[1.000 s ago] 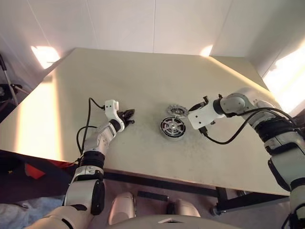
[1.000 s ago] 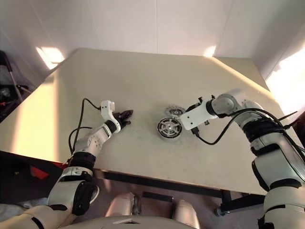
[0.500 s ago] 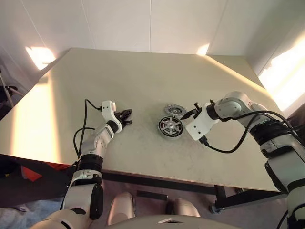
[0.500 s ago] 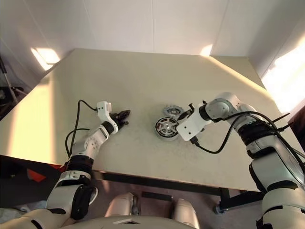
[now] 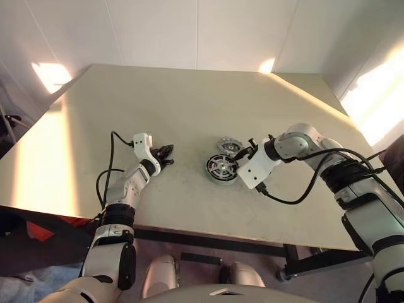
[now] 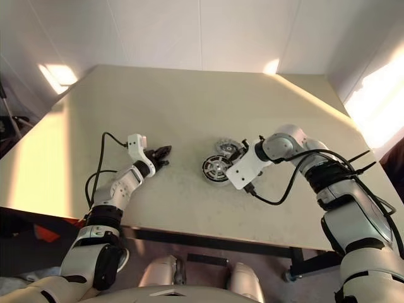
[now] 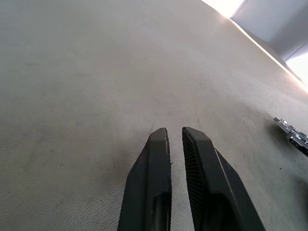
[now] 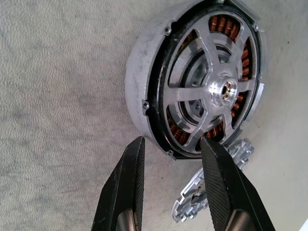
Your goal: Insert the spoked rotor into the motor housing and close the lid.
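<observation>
Beige table (image 5: 189,107) bears motor housing (image 8: 197,91): copper windings, silver spokes.

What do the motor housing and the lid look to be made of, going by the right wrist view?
The motor housing: seemingly cast or machined metal, matte grey at the rim, brighter silver on the spoked face and hub, with copper-coloured wire windings showing through the gaps. The lid: looks like bare light-grey metal with cut-out edges; it is mostly hidden, so the finish is uncertain.
</observation>
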Controlling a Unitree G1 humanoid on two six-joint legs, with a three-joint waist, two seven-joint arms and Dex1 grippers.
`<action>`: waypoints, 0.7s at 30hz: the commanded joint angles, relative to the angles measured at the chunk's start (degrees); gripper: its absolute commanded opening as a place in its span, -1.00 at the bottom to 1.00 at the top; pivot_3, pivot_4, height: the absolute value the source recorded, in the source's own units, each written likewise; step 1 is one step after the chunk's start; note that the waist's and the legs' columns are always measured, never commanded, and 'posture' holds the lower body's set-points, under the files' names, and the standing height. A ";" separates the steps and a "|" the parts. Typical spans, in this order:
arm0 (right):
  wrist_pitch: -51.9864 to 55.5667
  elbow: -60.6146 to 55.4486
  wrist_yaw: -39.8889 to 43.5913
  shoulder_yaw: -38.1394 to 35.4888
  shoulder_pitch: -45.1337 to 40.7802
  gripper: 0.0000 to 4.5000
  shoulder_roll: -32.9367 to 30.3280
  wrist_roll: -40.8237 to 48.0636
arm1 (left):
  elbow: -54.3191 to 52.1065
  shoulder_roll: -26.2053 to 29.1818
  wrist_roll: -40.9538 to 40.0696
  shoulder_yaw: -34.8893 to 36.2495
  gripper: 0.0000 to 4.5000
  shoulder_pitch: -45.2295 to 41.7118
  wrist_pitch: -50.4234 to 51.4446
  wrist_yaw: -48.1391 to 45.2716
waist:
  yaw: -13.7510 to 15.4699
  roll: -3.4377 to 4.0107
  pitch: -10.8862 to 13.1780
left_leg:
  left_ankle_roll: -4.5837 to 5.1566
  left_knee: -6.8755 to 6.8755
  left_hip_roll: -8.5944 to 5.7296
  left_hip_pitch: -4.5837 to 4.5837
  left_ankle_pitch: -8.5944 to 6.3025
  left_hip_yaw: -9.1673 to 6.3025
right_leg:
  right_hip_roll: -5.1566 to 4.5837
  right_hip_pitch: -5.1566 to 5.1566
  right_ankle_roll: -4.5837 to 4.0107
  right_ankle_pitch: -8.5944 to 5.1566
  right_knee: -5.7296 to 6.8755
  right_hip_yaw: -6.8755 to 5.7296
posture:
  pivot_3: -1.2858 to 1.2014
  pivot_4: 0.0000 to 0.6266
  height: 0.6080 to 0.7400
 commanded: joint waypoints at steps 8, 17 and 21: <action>-2.77 3.59 -1.67 1.06 -3.13 -0.51 2.34 -2.89 | 0.09 0.28 -0.07 0.25 -0.77 1.11 0.20 0.71 | -0.60 -0.01 0.00 | -0.02 0.01 0.00 0.12 -0.01 0.00 | 0.00 0.12 0.00 0.00 0.00 0.00 | 0.03 -1.00 1.00; -0.69 1.76 -0.69 -1.09 -2.27 -0.99 1.88 -0.03 | -0.14 0.07 -0.14 0.12 -0.77 1.25 0.09 0.98 | -0.64 -0.01 0.00 | -0.04 0.01 0.00 0.27 -0.02 0.00 | 0.00 0.25 -0.01 0.01 -0.01 0.00 | 0.03 -1.00 1.00; 5.50 -3.50 4.37 -2.71 -0.42 -0.99 1.26 5.84 | -0.05 -0.27 -0.08 -0.03 -0.77 1.13 0.02 1.10 | -0.52 -0.02 0.00 | -0.03 0.00 0.00 0.18 -0.02 0.00 | 0.00 0.18 -0.01 0.01 -0.02 0.00 | 0.03 -1.00 1.00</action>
